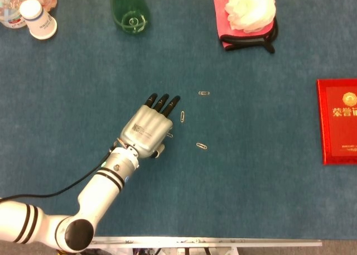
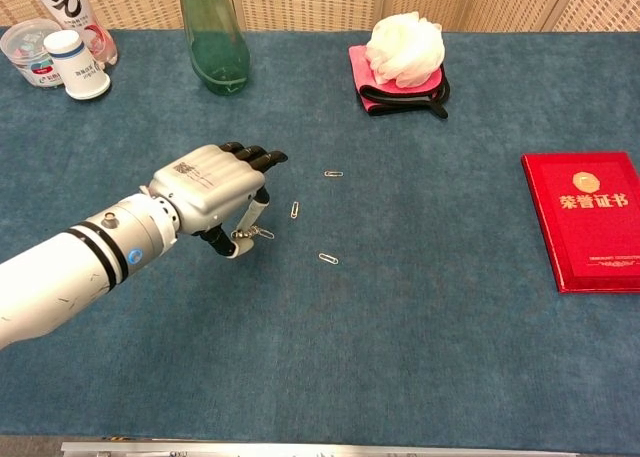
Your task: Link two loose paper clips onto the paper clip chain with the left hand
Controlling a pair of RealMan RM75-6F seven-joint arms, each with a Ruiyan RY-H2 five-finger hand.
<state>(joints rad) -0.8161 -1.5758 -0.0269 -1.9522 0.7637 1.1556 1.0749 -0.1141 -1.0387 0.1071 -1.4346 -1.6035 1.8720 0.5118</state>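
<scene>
Nearest the robot, the left hand (image 2: 213, 189) reaches out over the blue table (image 2: 420, 357), palm down and knuckles up, dark fingertips pointing away and toward the loose clips. Under the palm it pinches the paper clip chain (image 2: 251, 234) between the thumb and a finger, the short chain hanging clear of the cloth; the other fingers lie straight and close together. The right hand does not show in either view. Just beyond the fingertips lies one loose paper clip (image 2: 294, 210), a second clip (image 2: 328, 258) sits nearer the front edge and further right, and a third clip (image 2: 333, 174) lies further back. The step in hand looks to be the approach, with nothing linked yet. The next move likely calls for lowering the chain's free end to the nearest clip and threading its wire loop through, fiddly work on thin wire lying flat on cloth.
</scene>
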